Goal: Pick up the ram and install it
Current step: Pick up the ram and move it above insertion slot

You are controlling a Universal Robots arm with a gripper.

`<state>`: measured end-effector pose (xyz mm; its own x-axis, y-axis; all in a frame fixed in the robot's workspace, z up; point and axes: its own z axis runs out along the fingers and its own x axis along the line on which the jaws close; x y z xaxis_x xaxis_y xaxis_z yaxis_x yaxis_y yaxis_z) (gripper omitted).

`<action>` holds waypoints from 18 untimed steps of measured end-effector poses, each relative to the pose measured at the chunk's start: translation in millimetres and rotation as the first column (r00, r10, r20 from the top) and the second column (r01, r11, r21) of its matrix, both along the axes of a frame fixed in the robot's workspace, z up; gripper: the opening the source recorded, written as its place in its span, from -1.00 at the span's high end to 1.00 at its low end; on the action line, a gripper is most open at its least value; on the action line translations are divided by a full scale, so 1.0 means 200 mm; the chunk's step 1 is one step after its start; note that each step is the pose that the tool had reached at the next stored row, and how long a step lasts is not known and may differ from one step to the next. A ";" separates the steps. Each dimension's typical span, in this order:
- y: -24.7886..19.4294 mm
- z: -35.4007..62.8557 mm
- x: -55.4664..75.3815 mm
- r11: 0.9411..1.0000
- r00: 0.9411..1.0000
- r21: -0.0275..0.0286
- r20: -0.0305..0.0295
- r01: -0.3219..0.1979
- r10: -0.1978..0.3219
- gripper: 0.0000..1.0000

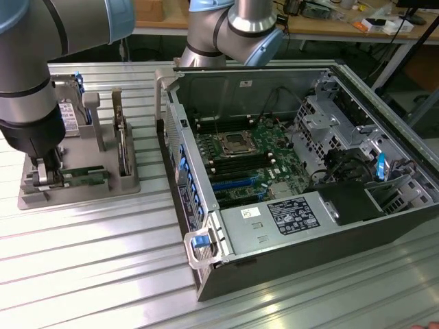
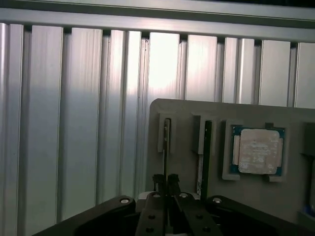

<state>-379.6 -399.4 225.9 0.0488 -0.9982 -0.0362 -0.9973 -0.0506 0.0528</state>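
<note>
Where the grey holder tray (image 1: 75,195) sits at the exterior view's left on the ribbed metal surface (image 1: 103,260), the end effector (image 1: 42,175) is pinched narrow on the ram (image 2: 167,142). The ram stands on edge in its slot. A processor chip (image 2: 258,150) lies in the tray, and the open computer case (image 1: 288,171) sits toward the exterior view's right.
</note>
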 end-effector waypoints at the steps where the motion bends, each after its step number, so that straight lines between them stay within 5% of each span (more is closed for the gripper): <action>1: 0.000 0.014 0.00 1.000 1.000 0.000 0.000 0.000 0.000 0.74; 18: 0.000 0.404 0.00 1.000 1.000 -0.003 -0.004 0.000 0.000 0.74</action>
<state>-379.7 -399.4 306.8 0.0486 -0.9983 -0.0332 -0.9971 -0.0504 0.0570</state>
